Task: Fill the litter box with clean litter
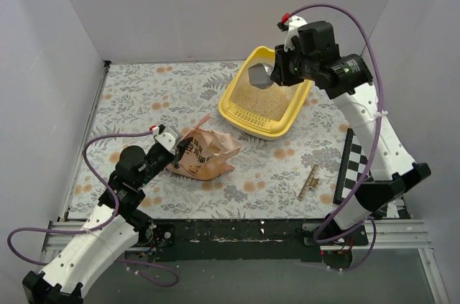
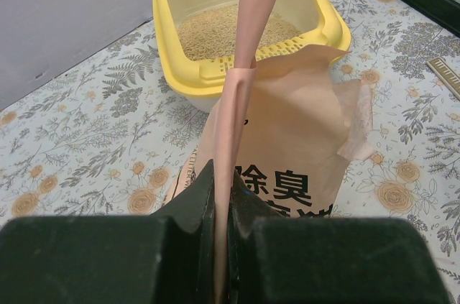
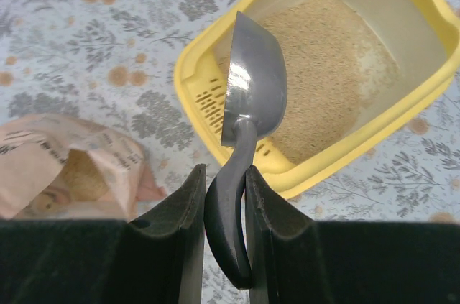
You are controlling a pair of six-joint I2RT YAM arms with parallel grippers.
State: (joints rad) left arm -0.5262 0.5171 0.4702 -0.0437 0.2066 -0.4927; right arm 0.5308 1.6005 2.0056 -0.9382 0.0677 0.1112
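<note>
Nearest the arm bases: left tool (image 2: 223, 200) clamped on a pink flap of the bag (image 2: 302, 139), holding the mouth up. The bag lies on the floral counter (image 1: 144, 103), apart from the tub. The right wrist view shows beige granules inside the bag mouth.

Farther back: right tool (image 3: 225, 182) clenched on the dark handle of the grey scoop (image 3: 255, 81). Its bowl hangs over the front end of the litter box (image 1: 267, 126), above the slotted lip and tipped downward. Cannot tell whether any grains remain in the bowl.

Clean litter (image 3: 338, 74) covers the tub floor as a shallow bed, with bare wall above it. Judged partly filled.

Step in hand, judged: emptying a scoopful. To do it well:
- move the bowl inward, past the slotted lip, so nothing drops through the slots or over the rim
- lower it close to the bed before rolling the wrist fully
- avoid knocking the tub wall
- left tool should hold the bag mouth open for the next dip
</note>
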